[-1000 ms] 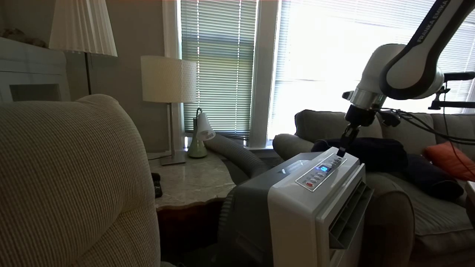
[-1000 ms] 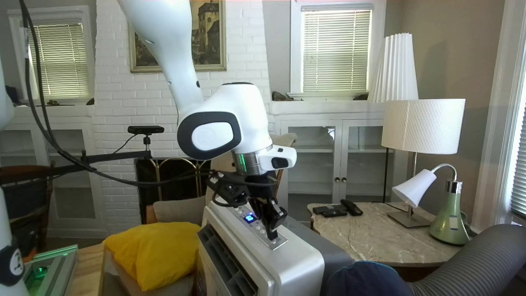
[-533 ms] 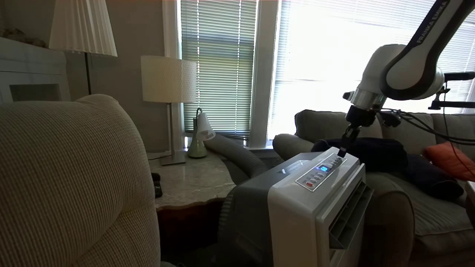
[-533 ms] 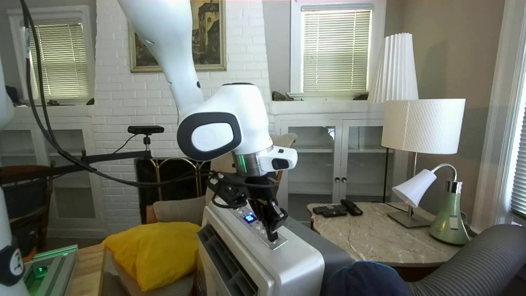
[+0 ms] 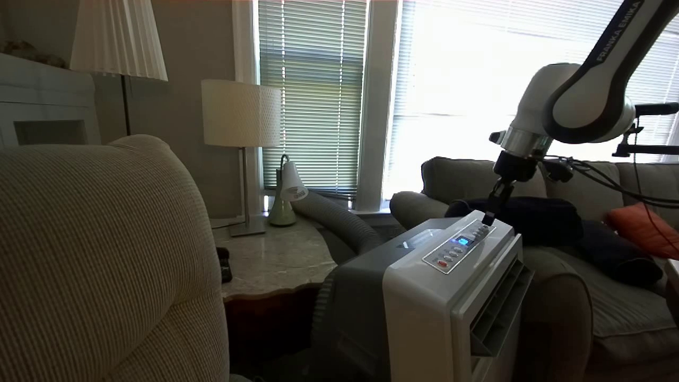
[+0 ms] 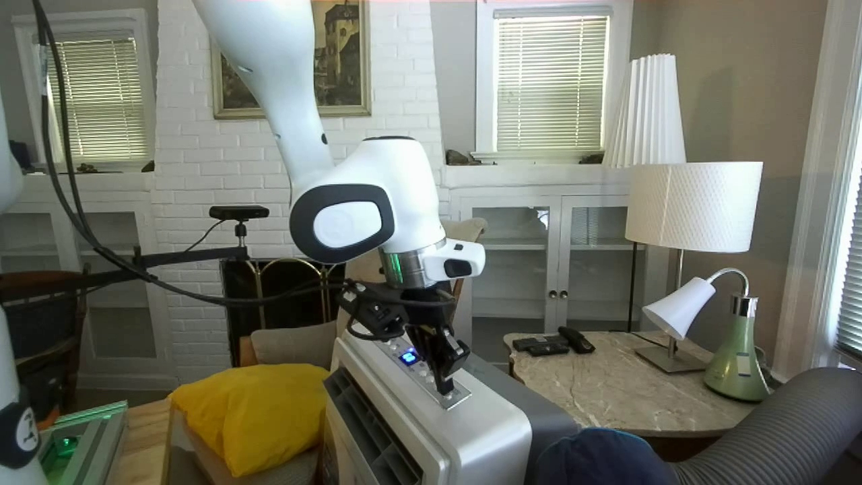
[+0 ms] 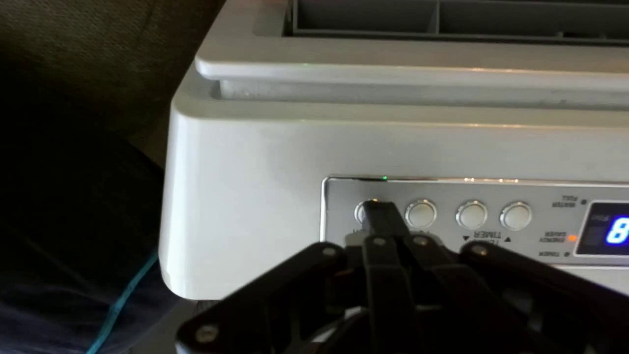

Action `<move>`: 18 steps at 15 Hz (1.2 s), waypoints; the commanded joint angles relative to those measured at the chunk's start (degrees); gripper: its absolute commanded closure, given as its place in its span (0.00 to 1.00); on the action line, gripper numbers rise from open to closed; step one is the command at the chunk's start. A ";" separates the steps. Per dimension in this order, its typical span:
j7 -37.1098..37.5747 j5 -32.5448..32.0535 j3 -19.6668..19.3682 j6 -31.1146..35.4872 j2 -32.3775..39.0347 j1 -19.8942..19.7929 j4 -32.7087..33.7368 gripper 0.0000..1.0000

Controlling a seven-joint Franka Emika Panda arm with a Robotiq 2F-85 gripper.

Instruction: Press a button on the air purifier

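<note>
The air purifier is a white boxy unit with a slatted vent and a top control panel, in both exterior views [image 5: 419, 313] [image 6: 495, 424] and in the wrist view [image 7: 245, 162]. Its display [image 7: 612, 228] is lit blue. My gripper [image 7: 384, 211] is shut and empty, its fingertips over the end button [image 7: 359, 212] of the panel row, covering most of it. In both exterior views the gripper [image 5: 488, 218] [image 6: 446, 385] points down at that panel end, touching or nearly touching. I cannot tell whether the button is pressed in.
A grey hose [image 6: 781, 438] runs behind the unit. A marble-topped table [image 6: 606, 391] with lamps and remotes stands beside it. A yellow pillow [image 6: 256, 411], a beige armchair [image 5: 106, 254] and a sofa [image 5: 626, 302] are close by.
My gripper has shifted only very slightly at the same end of the panel. The air purifier has not moved and its blue display is still lit.
</note>
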 commanded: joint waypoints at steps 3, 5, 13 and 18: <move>-1.29 -0.28 0.38 2.63 1.26 -0.43 -0.45 1.00; -1.17 -0.40 0.11 3.00 1.46 -0.35 -0.32 1.00; -1.29 -0.35 0.39 4.14 2.87 -0.36 -0.04 1.00; 1.95 -4.76 -1.96 5.09 2.46 0.92 -0.91 1.00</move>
